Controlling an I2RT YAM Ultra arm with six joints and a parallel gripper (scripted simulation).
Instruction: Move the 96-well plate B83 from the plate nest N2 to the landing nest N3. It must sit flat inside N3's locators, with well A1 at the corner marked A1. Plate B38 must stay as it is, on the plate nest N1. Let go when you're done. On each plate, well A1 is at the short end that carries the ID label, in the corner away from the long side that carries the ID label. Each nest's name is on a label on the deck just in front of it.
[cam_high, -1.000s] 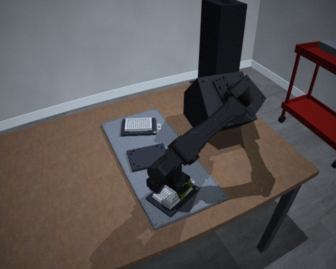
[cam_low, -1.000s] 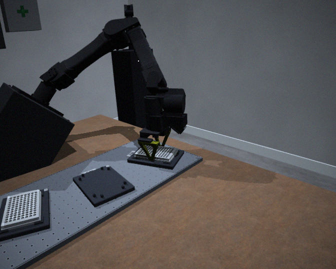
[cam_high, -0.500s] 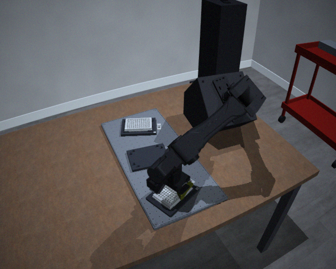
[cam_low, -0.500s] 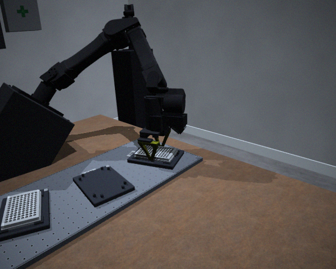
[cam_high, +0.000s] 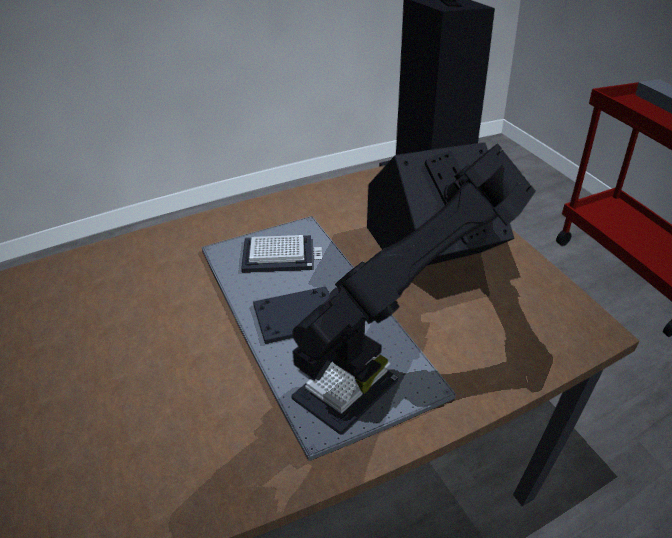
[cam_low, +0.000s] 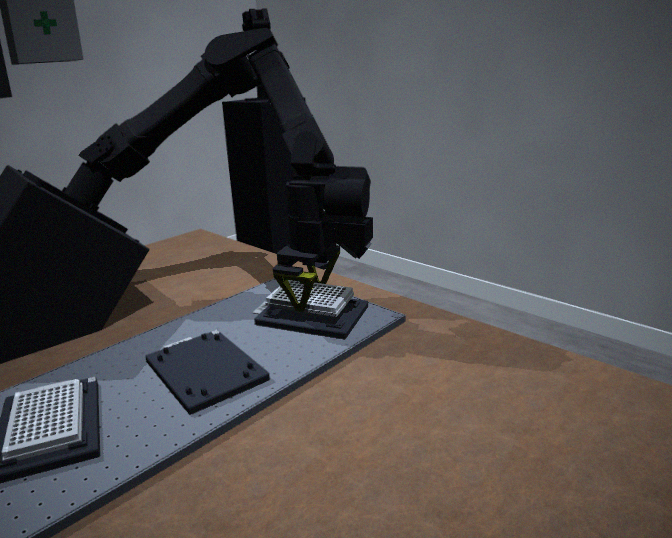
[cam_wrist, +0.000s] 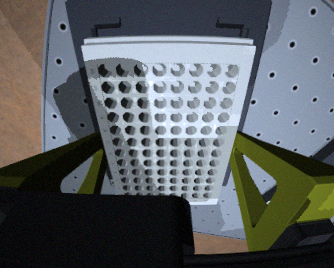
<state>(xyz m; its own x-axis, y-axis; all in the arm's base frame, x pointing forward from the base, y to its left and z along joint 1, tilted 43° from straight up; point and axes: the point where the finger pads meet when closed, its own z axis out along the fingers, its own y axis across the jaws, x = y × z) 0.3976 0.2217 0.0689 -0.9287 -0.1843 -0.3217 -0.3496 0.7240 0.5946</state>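
My gripper (cam_low: 302, 285) is shut on the long sides of a white 96-well plate (cam_high: 334, 385), taken as B83; its label is too small to read. The plate sits slightly above its dark nest (cam_low: 313, 320) at the near end of the deck. In the wrist view the yellow-green fingers of the gripper (cam_wrist: 167, 160) press both sides of the plate (cam_wrist: 165, 132), with the nest (cam_wrist: 168, 17) showing beyond it. The empty dark nest (cam_high: 291, 312) with corner locators lies mid-deck, and also shows in the exterior view (cam_low: 206, 369). The other plate (cam_high: 277, 247) rests flat on the far nest.
All three nests stand on a grey perforated deck on a brown table. The arm's black base (cam_high: 442, 196) and a tall black column (cam_high: 442, 72) stand behind the deck. A red cart (cam_high: 622, 184) stands off the table at the right.
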